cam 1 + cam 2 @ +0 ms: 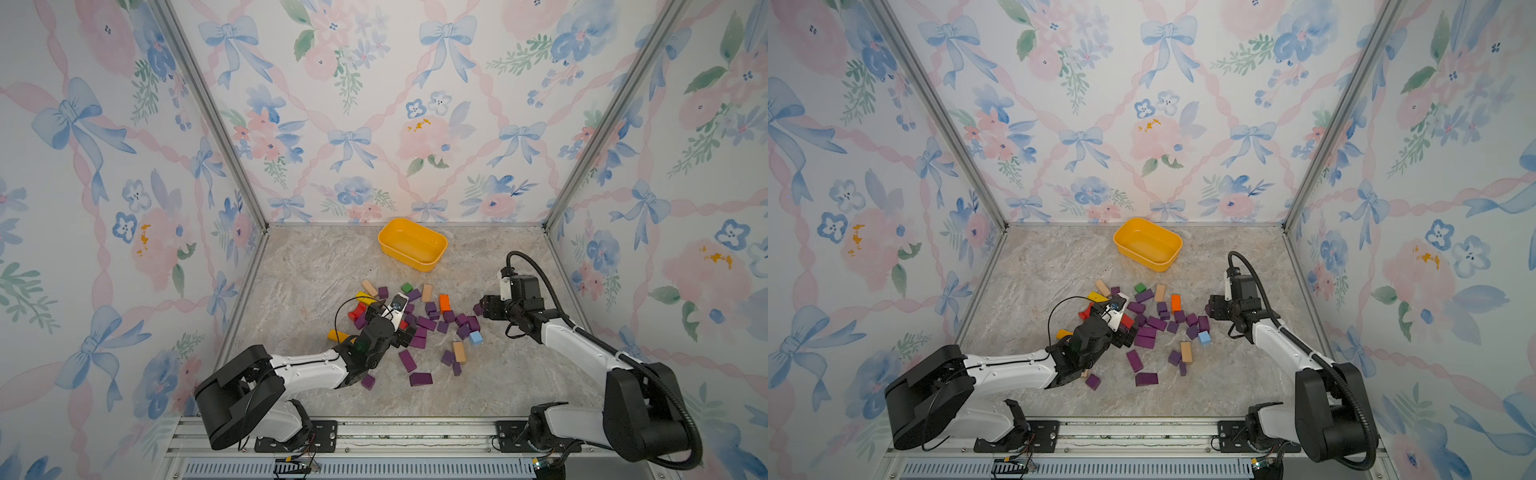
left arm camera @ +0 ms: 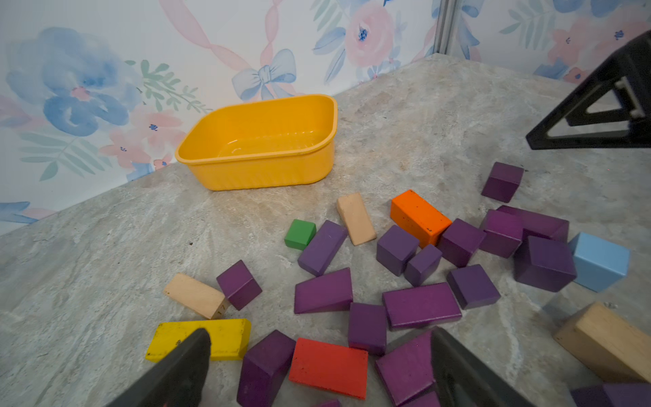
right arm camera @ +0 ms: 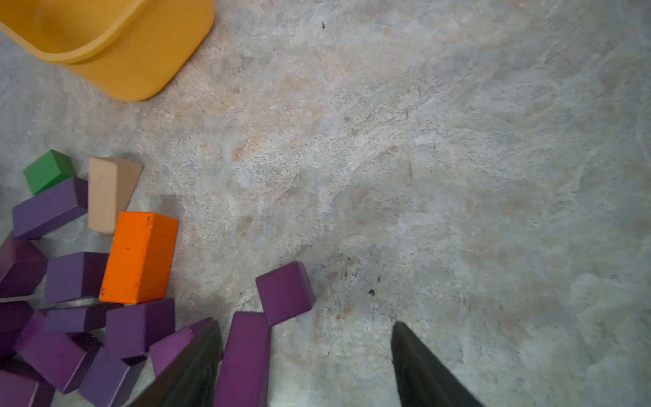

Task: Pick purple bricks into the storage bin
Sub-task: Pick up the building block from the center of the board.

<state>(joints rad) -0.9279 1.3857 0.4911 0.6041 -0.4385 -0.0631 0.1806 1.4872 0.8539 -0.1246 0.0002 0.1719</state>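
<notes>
Marbled grey tabletop (image 1: pixel 519 374), floral walls all round. The purple bricks (image 1: pixel 426 323) lie scattered on the robot's side of the yellow storage bin (image 1: pixel 430 266). The left gripper (image 2: pixel 318 333) hangs over them, jaws wide. The right gripper (image 3: pixel 305 324) has its jaws apart, a purple bar (image 3: pixel 246 356) between them beside one finger.

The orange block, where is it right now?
In both top views the orange block lies at the pile's far edge, just right of a tan bar, with the yellow bin farther back.
</notes>
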